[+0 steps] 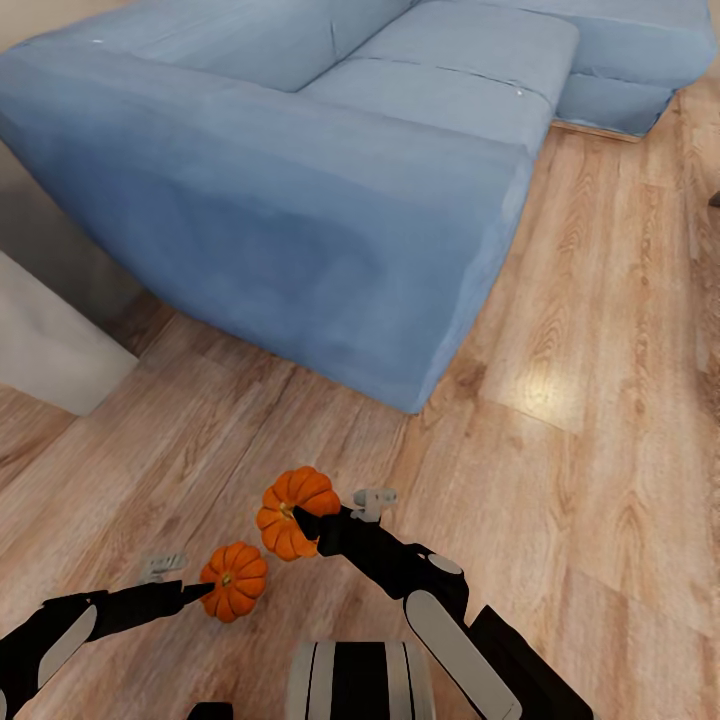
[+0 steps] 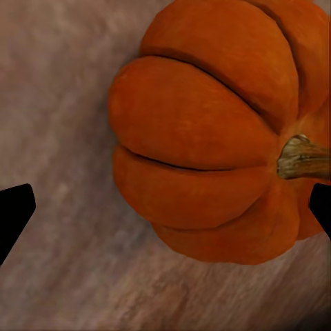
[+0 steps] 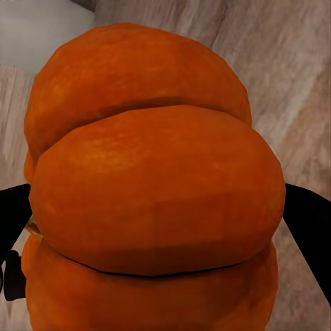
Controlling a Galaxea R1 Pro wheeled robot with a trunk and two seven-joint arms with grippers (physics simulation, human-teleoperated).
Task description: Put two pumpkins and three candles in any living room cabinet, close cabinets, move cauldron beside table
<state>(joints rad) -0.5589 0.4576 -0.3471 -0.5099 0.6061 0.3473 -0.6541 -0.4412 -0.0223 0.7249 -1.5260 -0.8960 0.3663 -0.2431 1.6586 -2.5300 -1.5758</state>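
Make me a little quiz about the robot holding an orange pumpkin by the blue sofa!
1. True or false: each gripper has a pumpkin between its fingers.
2. Which is nearer the sofa: A) the pumpkin near the left gripper, B) the right gripper's pumpkin?
3. Fill in: the floor looks like pale ____ planks.

Key
1. False: only the right gripper holds one.
2. B
3. wood
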